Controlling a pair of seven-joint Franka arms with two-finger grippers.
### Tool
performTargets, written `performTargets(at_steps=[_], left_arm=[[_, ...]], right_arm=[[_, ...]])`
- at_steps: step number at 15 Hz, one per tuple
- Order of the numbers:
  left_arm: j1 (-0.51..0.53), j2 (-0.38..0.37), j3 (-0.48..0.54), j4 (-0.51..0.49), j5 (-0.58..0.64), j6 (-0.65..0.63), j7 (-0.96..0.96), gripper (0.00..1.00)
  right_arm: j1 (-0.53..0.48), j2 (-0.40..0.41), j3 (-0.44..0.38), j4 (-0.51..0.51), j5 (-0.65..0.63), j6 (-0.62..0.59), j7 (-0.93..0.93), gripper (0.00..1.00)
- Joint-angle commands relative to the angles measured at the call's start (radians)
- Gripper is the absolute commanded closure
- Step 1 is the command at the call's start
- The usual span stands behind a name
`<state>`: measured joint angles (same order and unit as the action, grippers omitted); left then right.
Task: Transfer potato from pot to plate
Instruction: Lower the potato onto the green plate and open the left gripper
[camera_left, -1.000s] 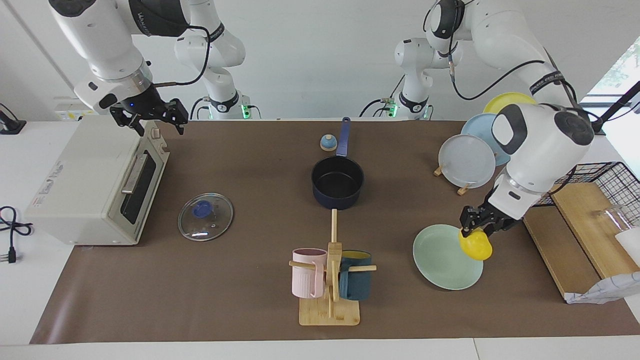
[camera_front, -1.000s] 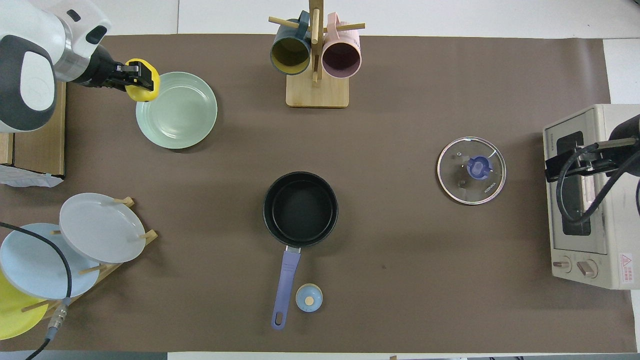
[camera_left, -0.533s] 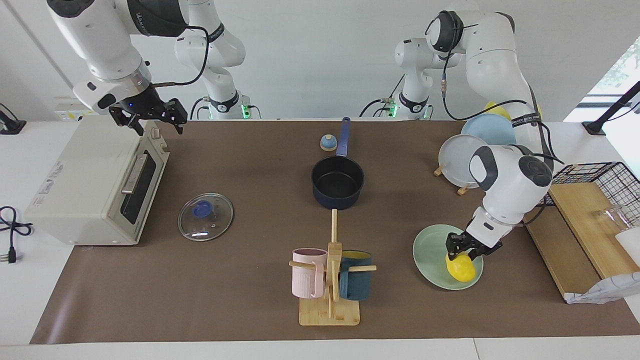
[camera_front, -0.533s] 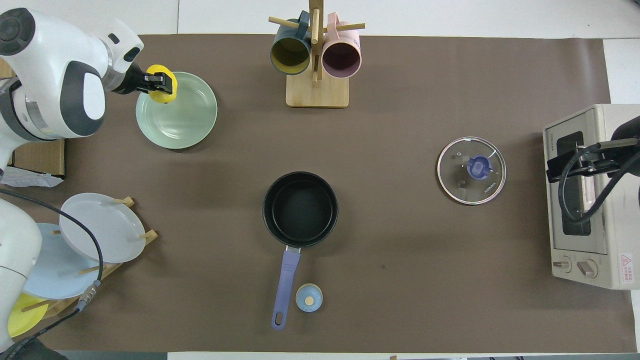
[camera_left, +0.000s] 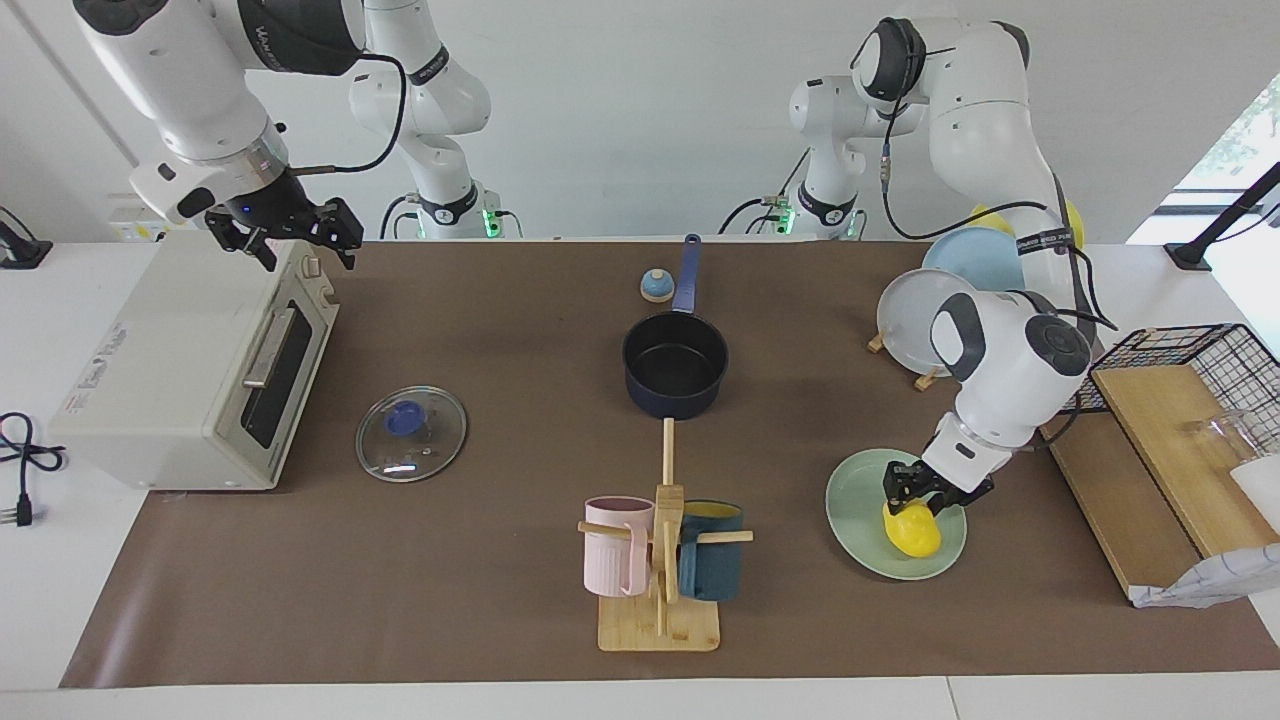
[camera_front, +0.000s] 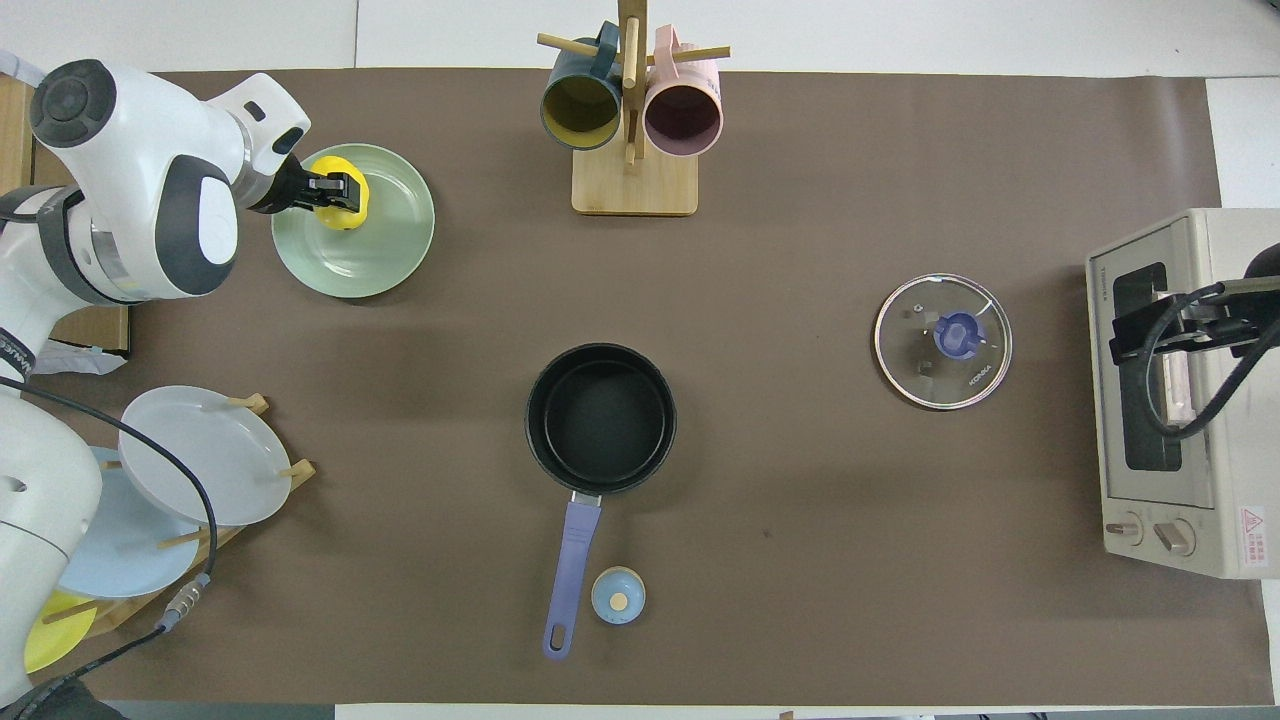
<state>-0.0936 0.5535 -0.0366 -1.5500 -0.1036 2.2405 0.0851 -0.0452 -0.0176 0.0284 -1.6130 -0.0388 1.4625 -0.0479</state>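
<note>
1. Setting down was the step in hand, I'd say. The pot sat empty mid-table, nearer the robots than the plate, so the carry part looked done.
2. The potato was on the plate, toward the left arm's end of the table, with the left gripper clamped on its top.
3. To do it well, my guess: make sure the potato really rests on the plate, then open the fingers gently and lift straight up. It's egg-shaped, so a sideways nudge could roll it off the rim.
4. It also sat off-centre, toward the plate's edge, so releasing without dragging mattered.
5. Versus a second earlier: the potato had hung in the air over the plate's rim, and since then the left arm had come down and inward, putting it over the plate's inside.
6. The right gripper waited over the toaster oven, fingers spread, and had drifted slightly toward the oven's top.
</note>
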Motion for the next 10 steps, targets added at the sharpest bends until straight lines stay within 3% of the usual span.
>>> performTargets(at_steps=[1,5,10], left_arm=[[-0.008,-0.044,0.009,-0.029,0.024,-0.036,0.015,0.00],[-0.003,-0.116,0.011,0.045,0.022,-0.184,0.007,0.00],[0.008,-0.332,0.058,0.047,0.028,-0.396,-0.064,0.00]], right_arm=[[-0.012,-0.013,0.008,-0.013,0.016,0.009,0.011,0.00],[-0.007,-0.013,0.008,-0.013,0.016,0.009,0.011,0.00],[-0.005,-0.013,0.008,-0.013,0.016,0.009,0.011,0.00]])
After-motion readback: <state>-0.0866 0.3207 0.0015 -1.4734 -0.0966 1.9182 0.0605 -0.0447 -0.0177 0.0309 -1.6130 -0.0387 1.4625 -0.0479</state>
